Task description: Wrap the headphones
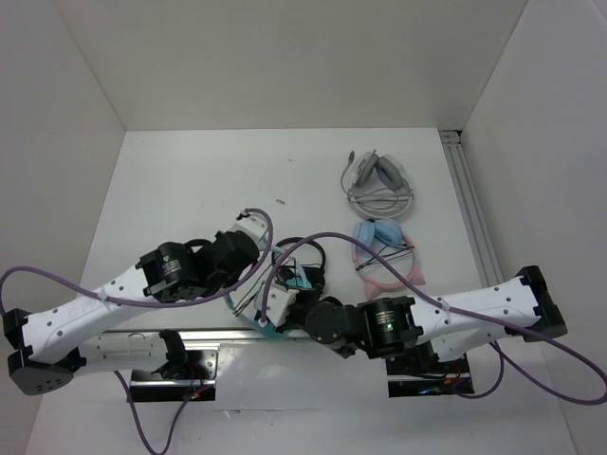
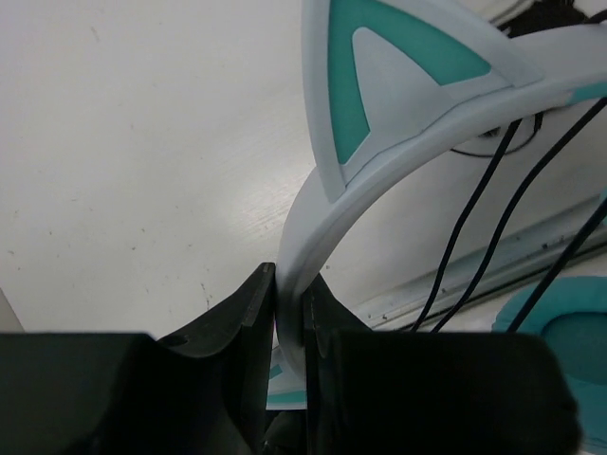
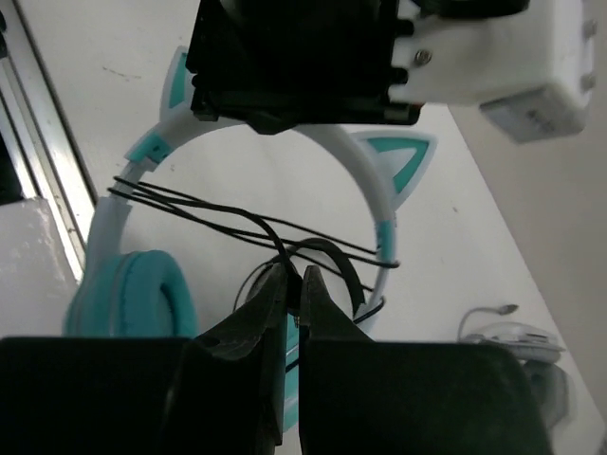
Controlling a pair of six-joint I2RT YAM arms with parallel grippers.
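- The left end effector point(image 2: 289, 299) clamps the white headband of the teal headphones point(image 2: 327, 218) between its two black fingers, which press on either side of the band.
- Just above that grip, a pointed cat ear point(image 2: 398, 66) with a teal centre stands on the band; beyond the fingers to the right, three strands of the thin dark cable point(image 2: 484, 237) run slantwise past it.
- The right end effector point(image 3: 292, 284) is narrowed almost to nothing, its fingertips pinching the cable where the strands meet, right at the tips.
- Ahead of the right end effector, cable strands stretch across the arch from one side of the headband to the other; a teal ear cup point(image 3: 133, 294) sits just left of its fingers.
- Seen from above, both arms meet over the headphones near the front edge of the white counter point(image 1: 190, 180).
- Beyond the right end effector lie a pink cat-ear pair point(image 1: 384, 254) and, farther off, a white pair point(image 1: 377, 180).
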